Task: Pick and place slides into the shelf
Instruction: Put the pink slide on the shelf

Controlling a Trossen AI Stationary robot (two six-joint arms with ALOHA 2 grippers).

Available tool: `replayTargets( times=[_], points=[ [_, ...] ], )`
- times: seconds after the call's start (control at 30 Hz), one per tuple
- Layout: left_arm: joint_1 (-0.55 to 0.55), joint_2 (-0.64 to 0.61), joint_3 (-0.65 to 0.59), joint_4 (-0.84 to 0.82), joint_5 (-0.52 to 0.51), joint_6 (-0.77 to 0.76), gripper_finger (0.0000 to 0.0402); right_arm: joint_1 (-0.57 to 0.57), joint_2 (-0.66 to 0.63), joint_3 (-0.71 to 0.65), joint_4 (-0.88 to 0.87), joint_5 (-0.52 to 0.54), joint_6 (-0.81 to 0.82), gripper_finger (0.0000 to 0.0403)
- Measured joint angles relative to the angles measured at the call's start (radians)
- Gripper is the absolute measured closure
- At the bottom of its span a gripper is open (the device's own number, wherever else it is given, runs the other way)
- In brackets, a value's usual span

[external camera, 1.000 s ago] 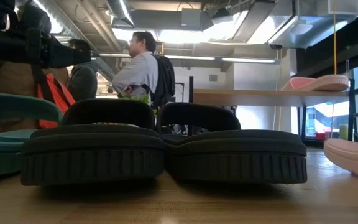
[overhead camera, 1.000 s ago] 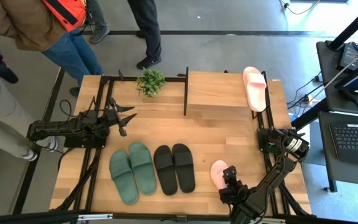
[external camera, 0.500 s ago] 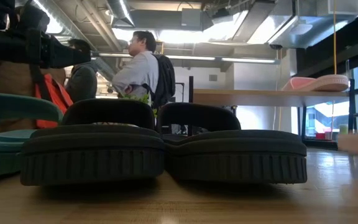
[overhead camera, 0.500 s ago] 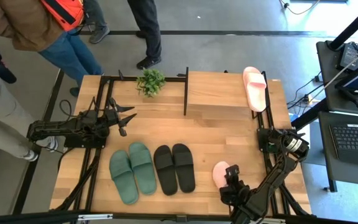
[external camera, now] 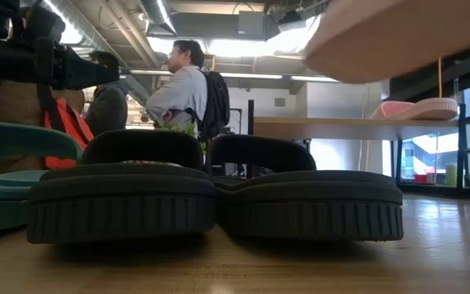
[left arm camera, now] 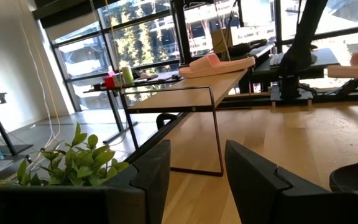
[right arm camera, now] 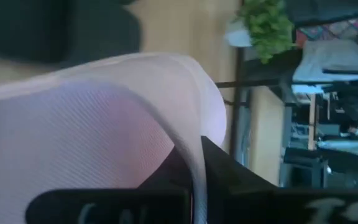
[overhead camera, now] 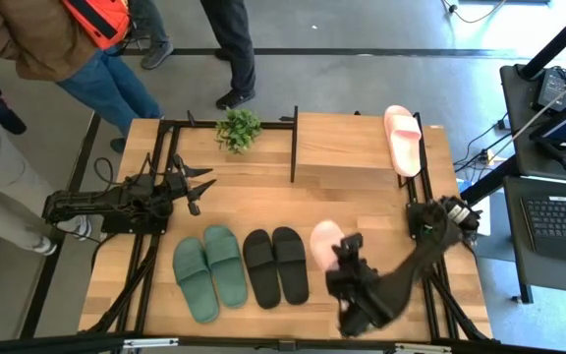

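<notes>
My right gripper (overhead camera: 347, 261) is shut on one pale pink slide (overhead camera: 324, 240), held in the air just right of the black pair (overhead camera: 276, 265). In the low view only its sole (external camera: 382, 33) shows, up high. The green pair (overhead camera: 209, 271) lies flat on its soles left of the black pair. The second pink slide (overhead camera: 402, 138) lies on the right end of the shelf's top plank (overhead camera: 342, 147). My left gripper (overhead camera: 200, 187) waits open near the table's left edge, touching nothing. My right gripper holds the pink slide by its wide strap (right arm camera: 188, 143). The strap's edge runs between the two fingers (right arm camera: 229, 171), one seemingly under the strap and one outside it. The slide is lifted clear of the table, its heel end (overhead camera: 320, 234) pointing toward the far edge.
A small potted plant (overhead camera: 238, 128) stands at the far edge, left of the shelf. People stand beyond the far-left corner of the table. Bare wood lies between the shelf and the rows of slides. In the left wrist view the shelf (left arm camera: 185, 93) carries the pink slide (left arm camera: 213, 64).
My right gripper has risen and moved toward the table's left and somewhat toward the far edge, carrying the pink slide. The slide, which lay on the table near the right near corner, is now lifted clear beside the black pair.
</notes>
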Motion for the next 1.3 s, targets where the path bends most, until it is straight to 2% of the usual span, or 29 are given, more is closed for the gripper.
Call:
replayTargets(
  times=[0.2, 0.4, 0.93, 1.13, 1.3],
  points=[
    [0.000, 0.000, 0.000, 0.001, 0.000, 0.001, 0.0256, -0.152, -0.019, 0.023, 0.003, 0.068, -0.168, 0.0391],
    [0.000, 0.000, 0.000, 0.001, 0.000, 0.001, 0.0256, -0.301, -0.066, 0.023, 0.001, 0.090, -0.317, 0.0391],
    [0.000, 0.000, 0.000, 0.000, -0.001, 0.002, 0.0256, -0.654, -0.319, 0.018, 0.006, 0.192, -0.583, 0.0391],
    [0.000, 0.000, 0.000, 0.000, 0.000, 0.002, 0.0256, -0.786, -0.447, -0.059, 0.022, 0.205, -0.687, 0.0391],
    [0.000, 0.000, 0.000, 0.000, -0.001, 0.002, 0.0256, -0.851, -0.543, -0.198, 0.118, 0.202, -0.782, 0.0391]
  ],
)
